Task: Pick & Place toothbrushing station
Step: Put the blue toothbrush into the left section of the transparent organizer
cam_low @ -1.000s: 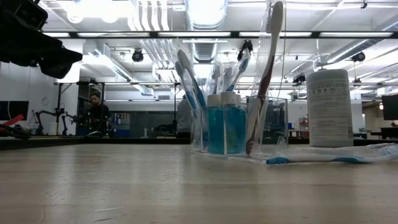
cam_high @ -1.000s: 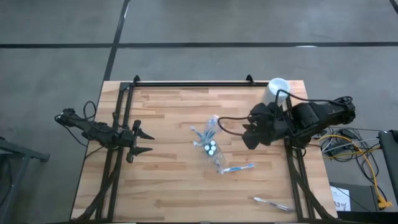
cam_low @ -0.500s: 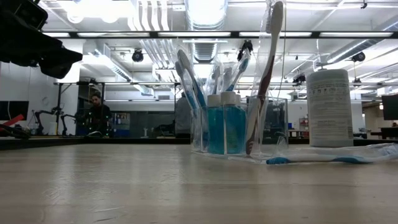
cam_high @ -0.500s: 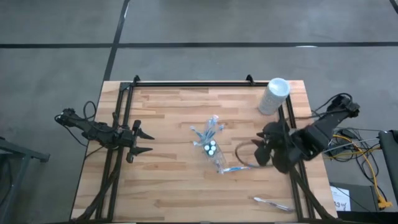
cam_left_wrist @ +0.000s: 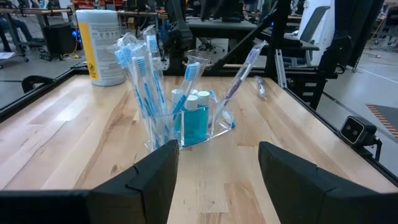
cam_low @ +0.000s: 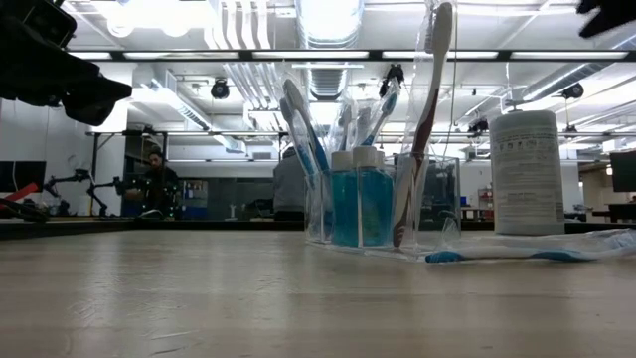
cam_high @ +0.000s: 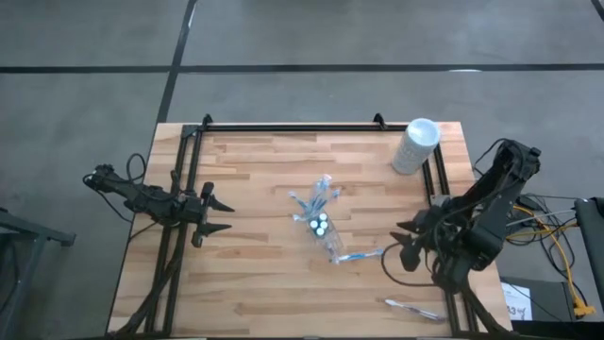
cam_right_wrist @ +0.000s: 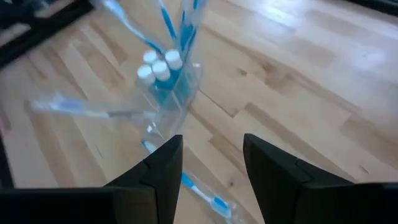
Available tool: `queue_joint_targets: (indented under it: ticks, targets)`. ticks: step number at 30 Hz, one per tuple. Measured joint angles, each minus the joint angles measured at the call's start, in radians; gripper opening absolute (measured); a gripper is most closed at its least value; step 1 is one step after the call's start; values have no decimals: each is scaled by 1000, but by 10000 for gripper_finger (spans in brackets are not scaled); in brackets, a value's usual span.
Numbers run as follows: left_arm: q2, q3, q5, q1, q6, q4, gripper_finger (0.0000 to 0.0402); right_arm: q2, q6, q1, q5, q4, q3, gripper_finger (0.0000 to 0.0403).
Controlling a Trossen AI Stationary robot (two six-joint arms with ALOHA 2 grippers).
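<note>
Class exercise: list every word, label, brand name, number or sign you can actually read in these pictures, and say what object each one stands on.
Nothing here can be read.
White cylinder: blocks of small print on its label, too small to read.
Same cylinder, left wrist view: yellow band and dark print, blurred.
Blue tubes: no lettering shows.
Toothbrush wrappers: no legible print.
</note>
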Motion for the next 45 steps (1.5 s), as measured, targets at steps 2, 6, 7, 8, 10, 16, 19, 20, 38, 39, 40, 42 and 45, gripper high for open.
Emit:
queue_joint_targets:
  ticks: [2,6,7,8,10,16,19,20,38,39,40,42,45]
  targets:
    - [0,0,0,0,0,0,227,3,16,26,1,20,-41,167]
    - [0,0,0,0,0,0,227,19,12,56,3,59,-109,169]
    - [0,0,0,0,0,0,227,26,12,61,0,68,-124,169]
    - [0,0,0,0,0,0,227,32,15,63,-2,76,-139,169]
    - [0,0,0,0,0,0,227,45,18,68,-7,96,-168,169]
    - [0,0,0,0,0,0,227,89,19,95,-19,195,-251,169]
    - [0,0,0,0,0,0,227,116,27,108,-28,236,-284,170]
    - [0,0,0,0,0,0,227,126,45,109,-37,240,-290,171]
    - [0,0,0,0,0,0,227,241,148,109,-134,312,-319,171]
    - [0,0,0,0,0,0,227,241,155,109,-141,338,-328,171]
    - [0,0,0,0,0,0,227,241,156,109,-146,365,-337,171]
    - [0,0,0,0,0,0,227,243,152,109,-149,428,-357,170]
    - [0,0,0,0,0,0,227,254,157,109,-153,480,-381,169]
